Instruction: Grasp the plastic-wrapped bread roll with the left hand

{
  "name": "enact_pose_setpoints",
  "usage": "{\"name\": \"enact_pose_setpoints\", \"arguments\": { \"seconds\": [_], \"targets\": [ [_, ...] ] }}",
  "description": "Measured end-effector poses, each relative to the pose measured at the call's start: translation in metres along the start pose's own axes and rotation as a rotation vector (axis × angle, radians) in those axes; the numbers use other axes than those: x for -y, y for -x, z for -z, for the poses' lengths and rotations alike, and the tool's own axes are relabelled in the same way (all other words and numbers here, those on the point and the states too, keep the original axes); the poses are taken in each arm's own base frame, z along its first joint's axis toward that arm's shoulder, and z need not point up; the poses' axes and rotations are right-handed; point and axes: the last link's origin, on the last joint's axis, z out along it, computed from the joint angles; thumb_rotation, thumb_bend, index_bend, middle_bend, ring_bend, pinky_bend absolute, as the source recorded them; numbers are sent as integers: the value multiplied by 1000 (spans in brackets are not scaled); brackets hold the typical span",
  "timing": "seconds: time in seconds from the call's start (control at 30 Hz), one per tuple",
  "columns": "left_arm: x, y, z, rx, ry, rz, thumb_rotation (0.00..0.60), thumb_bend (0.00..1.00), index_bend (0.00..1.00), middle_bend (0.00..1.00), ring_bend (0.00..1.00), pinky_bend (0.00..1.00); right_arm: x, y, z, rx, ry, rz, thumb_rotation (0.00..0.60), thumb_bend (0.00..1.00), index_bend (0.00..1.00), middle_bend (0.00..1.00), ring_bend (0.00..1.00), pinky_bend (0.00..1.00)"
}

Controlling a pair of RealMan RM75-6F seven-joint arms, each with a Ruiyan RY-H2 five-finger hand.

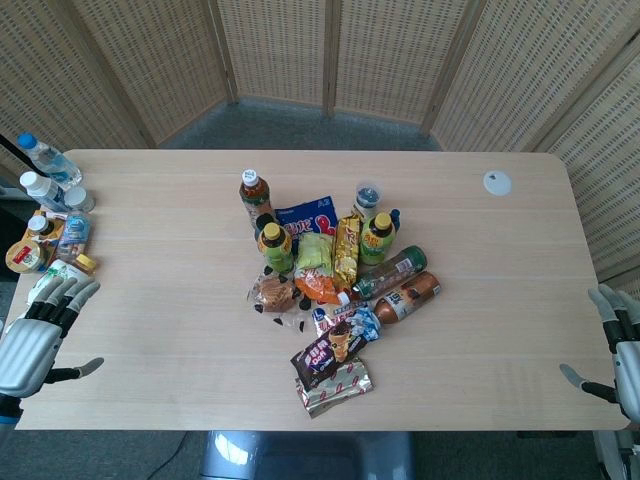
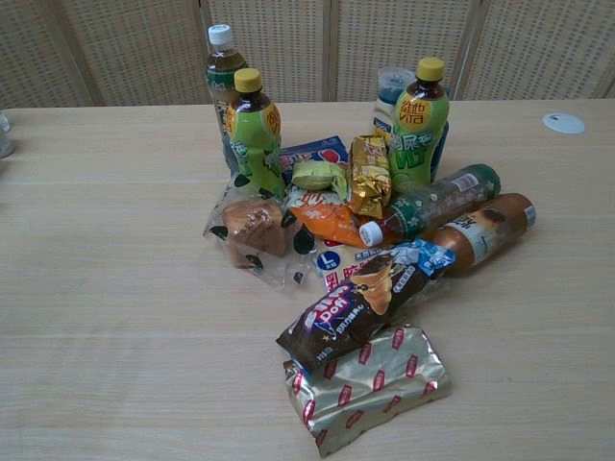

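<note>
The bread roll (image 1: 273, 294) (image 2: 252, 228) is a brown bun in clear plastic with black spots, lying at the left edge of a pile of snacks and bottles in the middle of the table. My left hand (image 1: 35, 335) hovers at the table's near left edge, far left of the roll, fingers apart and holding nothing. At the near right edge is my right hand (image 1: 617, 355), also spread and holding nothing. Neither hand shows in the chest view.
Around the roll lie green-tea bottles (image 2: 253, 134), an orange packet (image 2: 332, 223), a dark chocolate wrapper (image 2: 351, 307) and a gold packet (image 2: 367, 386). Water bottles and jars (image 1: 48, 215) stand at the far left edge. A white lid (image 1: 497, 182) lies far right.
</note>
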Motion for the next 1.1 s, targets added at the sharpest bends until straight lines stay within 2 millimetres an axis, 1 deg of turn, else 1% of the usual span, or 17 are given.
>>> {"name": "enact_pose_setpoints", "arguments": {
  "seconds": [0.23, 0.33, 0.43, 0.53, 0.67, 0.77, 1.1],
  "targets": [
    [-2, 6, -1, 19, 11, -14, 600, 0, 0, 0, 0, 0, 0, 2, 0, 9, -5, 5, 587, 0, 0, 0, 0, 0],
    [-6, 10, -3, 34, 36, -16, 600, 0, 0, 0, 0, 0, -1, -1, 0, -8, -1, 0, 588, 0, 0, 0, 0, 0],
    [-10, 15, -9, 61, 91, -43, 600, 0, 0, 0, 0, 0, -3, -5, 0, -19, 8, -6, 587, 0, 0, 0, 0, 0],
    [-18, 19, -24, 87, 174, -88, 600, 0, 0, 0, 0, 0, -4, -8, -1, -24, 11, -13, 588, 0, 0, 0, 0, 0],
    [-34, 24, -52, 111, 301, -166, 600, 0, 0, 0, 0, 0, -5, -10, 0, -27, 12, -20, 588, 0, 0, 0, 0, 0],
    [-45, 30, -70, 115, 362, -229, 600, 0, 0, 0, 0, 0, -6, -11, -1, -27, 14, -23, 584, 0, 0, 0, 0, 0],
    [-84, 61, -131, 167, 447, -406, 600, 0, 0, 0, 0, 0, -9, -15, -2, -44, 25, -33, 586, 0, 0, 0, 0, 0]
  ]
}}
